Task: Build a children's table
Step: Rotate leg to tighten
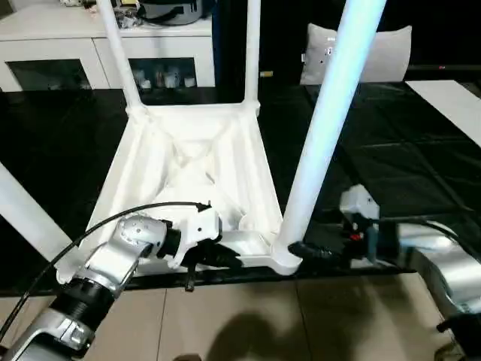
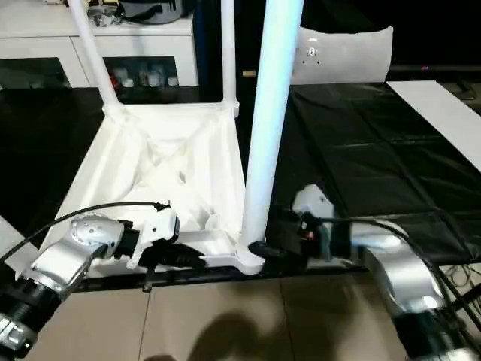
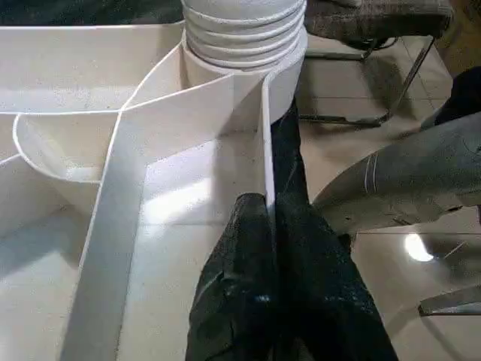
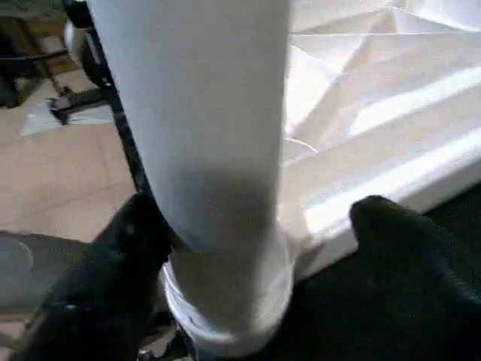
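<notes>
- The children's table top point(image 1: 197, 177) lay upside down on a black surface point(image 1: 391, 150), ribbed underside facing up, its near edge at the border with the tan tiled floor point(image 1: 248, 323).
- Corner sockets as containers: the near right socket point(image 1: 284, 257) held a long white leg point(image 1: 327, 124) standing upright but leaning slightly; its threaded base point(image 3: 244, 30) sat in the socket with several thread rings showing above the rim.
- The two far sockets each held a leg too: far left leg point(image 1: 120, 53) and far right leg point(image 1: 252, 49), both upright.
- A fourth white leg point(image 1: 26, 214) showed at the near left, slanting; its seating could not be told.
- The rib pockets of the underside looked empty.
- Left gripper point(image 1: 225, 258) was closed, its fingers point(image 3: 248, 301) pinching the thin rim wall of the table top at the near edge, just beside the near right socket. Left forearm came in low from the lower left, wrist turned inward.
- Right gripper point(image 4: 255, 248) stood wide, one finger point(image 4: 113, 256) on each side of the leg's base, close around it; contact could not be told. Right forearm came in low from the right.
- White cabinet point(image 1: 90, 53) and pale cushion point(image 1: 376, 53) stood beyond.
</notes>
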Robot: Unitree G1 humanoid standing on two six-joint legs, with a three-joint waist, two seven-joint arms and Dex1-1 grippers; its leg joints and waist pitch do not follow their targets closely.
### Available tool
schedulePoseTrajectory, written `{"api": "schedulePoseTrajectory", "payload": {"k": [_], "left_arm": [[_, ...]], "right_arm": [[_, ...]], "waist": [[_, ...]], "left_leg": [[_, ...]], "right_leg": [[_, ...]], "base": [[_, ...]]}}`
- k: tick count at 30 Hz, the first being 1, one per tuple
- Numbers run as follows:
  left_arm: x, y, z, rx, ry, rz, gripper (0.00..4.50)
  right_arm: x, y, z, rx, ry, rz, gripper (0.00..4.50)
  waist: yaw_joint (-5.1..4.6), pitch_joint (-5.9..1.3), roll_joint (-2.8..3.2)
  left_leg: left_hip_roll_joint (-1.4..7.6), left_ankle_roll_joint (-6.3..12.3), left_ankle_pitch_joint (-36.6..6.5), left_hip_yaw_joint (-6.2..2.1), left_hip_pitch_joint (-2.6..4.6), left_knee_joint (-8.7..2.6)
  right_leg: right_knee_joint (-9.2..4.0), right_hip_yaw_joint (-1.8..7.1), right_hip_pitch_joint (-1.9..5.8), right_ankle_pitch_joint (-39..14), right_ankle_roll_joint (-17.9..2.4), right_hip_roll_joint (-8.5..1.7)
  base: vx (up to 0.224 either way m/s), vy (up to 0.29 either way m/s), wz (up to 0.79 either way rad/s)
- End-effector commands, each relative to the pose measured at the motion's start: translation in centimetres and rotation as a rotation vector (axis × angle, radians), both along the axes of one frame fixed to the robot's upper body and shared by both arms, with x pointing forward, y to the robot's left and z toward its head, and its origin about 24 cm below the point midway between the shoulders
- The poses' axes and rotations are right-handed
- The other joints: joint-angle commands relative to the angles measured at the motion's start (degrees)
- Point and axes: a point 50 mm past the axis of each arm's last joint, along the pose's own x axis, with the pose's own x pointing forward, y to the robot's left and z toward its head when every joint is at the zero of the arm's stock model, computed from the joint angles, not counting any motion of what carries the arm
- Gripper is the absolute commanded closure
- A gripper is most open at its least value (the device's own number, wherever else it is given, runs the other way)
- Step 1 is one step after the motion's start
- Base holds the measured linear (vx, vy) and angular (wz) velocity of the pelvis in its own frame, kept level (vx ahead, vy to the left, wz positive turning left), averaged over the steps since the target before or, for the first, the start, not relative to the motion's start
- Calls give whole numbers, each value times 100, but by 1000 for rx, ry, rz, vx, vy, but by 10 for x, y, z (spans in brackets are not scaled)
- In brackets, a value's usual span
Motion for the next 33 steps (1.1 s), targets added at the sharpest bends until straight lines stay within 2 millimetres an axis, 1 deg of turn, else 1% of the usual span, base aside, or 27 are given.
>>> {"api": "schedulePoseTrajectory", "payload": {"k": [1, 2, 3, 4, 5, 8, 9, 10, 11, 12, 13, 14, 17, 18, 20, 21, 22, 24, 25, 26, 27, 28, 29, 30, 31, 32, 33], "left_arm": [[5, 2, 6, -8, -28, 17, 450], [5, 2, 6, -11, -28, 18, 450], [5, 1, 6, -12, -28, 18, 450], [5, 0, 6, -14, -26, 21, 450], [5, 0, 6, -14, -26, 22, 450], [6, 0, 5, -13, -25, 25, 450], [6, 0, 5, -13, -26, 28, 450], [6, 0, 5, -15, -25, 32, 450], [6, 0, 6, -17, -24, 33, 450], [6, 0, 6, -17, -24, 33, 450], [6, 0, 6, -20, -23, 35, 450], [5, 0, 6, -22, -20, 37, 450], [4, 1, 6, -25, -13, 43, 450], [3, 1, 5, -27, -6, 46, 450], [2, 1, 5, -36, 6, 60, 450], [3, 0, 5, -37, 10, 86, 450], [5, -1, 5, -36, 10, 120, 450], [9, -4, 5, -37, 9, 174, 450], [13, -7, 6, -45, 6, 225, 450], [21, -13, 9, -64, -5, 311, 450], [24, -16, 10, -69, -7, 343, 450], [27, -19, 11, -74, -8, 381, 450], [29, -22, 11, -78, -10, 399, 450], [31, -25, 12, -85, -13, 415, 450], [34, -30, 12, -90, -21, 439, 450], [38, -35, 13, -97, -33, 465, 450], [44, -44, 16, -112, -53, 518, 450]], "right_arm": [[2, 2, 1, 9, 5, 27, 73], [3, 4, 0, 14, 11, 37, 83], [3, 4, 0, 15, 12, 39, 83], [4, 6, 1, 33, 27, 61, 101], [4, 6, 1, 34, 28, 62, 101], [5, 6, 1, 48, 44, 81, 132], [5, 7, 0, 52, 56, 91, 139], [4, 7, 0, 59, 67, 104, 148], [4, 8, 0, 66, 72, 110, 159], [4, 8, 0, 66, 72, 110, 159], [4, 9, 1, 75, 78, 113, 184], [4, 9, 0, 80, 82, 115, 184], [4, 10, 0, 93, 97, 126, 213], [3, 12, -1, 102, 107, 132, 213], [1, 14, -2, 117, 120, 129, 227], [1, 16, -2, 130, 118, 114, 227], [1, 18, -2, 143, 115, 88, 239], [2, 20, -3, 156, 109, 49, 242], [4, 24, -4, 146, 98, 9, 244], [10, 30, -7, 115, 78, -97, 245], [12, 33, -9, 100, 72, -137, 246], [16, 36, -10, 83, 67, -186, 246], [18, 37, -11, 73, 59, -211, 247], [21, 39, -12, 66, 55, -254, 248], [29, 43, -12, 60, 52, -347, 249], [35, 45, -13, 50, 51, -421, 249], [45, 49, -14, 35, 61, -559, 249]], "waist": [[22, -334, -75], [31, -331, -73], [33, -332, -78], [42, -334, -78], [42, -334, -78], [39, -326, -70], [40, -324, -86], [46, -322, -77], [48, -326, -96], [49, -328, -89], [46, -327, -90], [45, -324, -107], [52, -329, -101], [47, -329, -114], [42, -333, -110], [45, -335, -113], [37, -334, -113], [7, -322, -107], [-11, -314, -111], [-26, -301, -131], [-34, -293, -124], [-47, -300, -130], [-47, -300, -130], [-63, -307, -158], [-85, -311, -143], [-117, -313, -231], [-138, -288, -207]], "left_leg": [[163, 261, -1297, -55, -9, -401], [164, 261, -1288, -54, -9, -402], [162, 261, -1275, -53, -16, -402], [160, 255, -1273, -49, -17, -398], [160, 255, -1273, -49, -17, -398], [157, 249, -1326, -50, -16, -401], [158, 245, -1357, -47, -3, -403], [162, 242, -1371, -53, 1, -406], [164, 249, -1346, -54, -2, -408], [166, 254, -1339, -53, -3, -406], [166, 257, -1340, -52, -3, -407], [164, 257, -1335, -50, -3, -408], [165, 256, -1285, -52, -7, -407], [169, 254, -1273, -52, -11, -409], [163, 259, -1215, -47, -16, -403], [164, 266, -1198, -44, -12, -401], [165, 266, -1162, -48, -22, -404], [165, 222, -1204, -46, -22, -412], [160, 191, -1231, -49, -15, -424], [142, 163, -1287, -42, -2, -416], [135, 136, -1298, -39, 2, -415], [110, 83, -1248, -47, 4, -415], [110, 83, -1248, -47, 4, -415], [104, 78, -1223, -54, -16, -420], [110, 85, -1225, -56, -9, -425], [108, 112, -1139, -54, -28, -428], [87, 99, -1153, -45, -36, -432]], "right_leg": [[-527, 299, 248, -2245, -648, -435], [-511, 303, 255, -2140, -695, -436], [-508, 304, 261, -2112, -707, -437], [-502, 305, 270, -2076, -725, -437], [-502, 305, 270, -2076, -725, -437], [-517, 299, 268, -2219, -699, -437], [-532, 298, 264, -2314, -673, -439], [-534, 300, 263, -2350, -661, -442], [-527, 300, 267, -2331, -659, -442], [-527, 302, 264, -2314, -664, -443], [-525, 303, 262, -2289, -669, -440], [-528, 303, 262, -2313, -661, -440], [-523, 305, 262, -2317, -660, -447], [-517, 305, 264, -2298, -662, -446], [-507, 309, 266, -2224, -683, -442], [-506, 309, 264, -2195, -690, -441], [-495, 308, 267, -2131, -712, -439], [-503, 308, 264, -2187, -722, -442], [-520, 304, 264, -2310, -679, -442], [-550, 295, 250, -2507, -613, -436], [-560, 295, 240, -2609, -580, -435], [-591, 285, 245, -2805, -452, -440], [-591, 285, 245, -2805, -452, -440], [-593, 275, 263, -2845, -373, -444], [-599, 280, 248, -2795, -353, -439], [-571, 282, 254, -2652, -375, -430], [-586, 280, 226, -2729, -361, -408]], "base": [[0, 0, 0], [0, 0, 0], [0, 0, 0], [0, 0, 0], [0, 0, 0], [0, 0, 0], [0, 0, 0], [0, 0, 0], [0, 0, 0], [0, 0, 0], [0, 0, 0], [0, 0, 0], [0, 0, 0], [0, 0, 0], [0, 0, 0], [0, 0, 0], [0, 0, 0], [0, 0, 0], [0, 0, 0], [0, 0, 0], [0, 0, 0], [0, 0, 0], [0, 0, 0], [0, 0, 0], [0, 0, 0], [0, 0, 0], [0, 0, 0]]}}
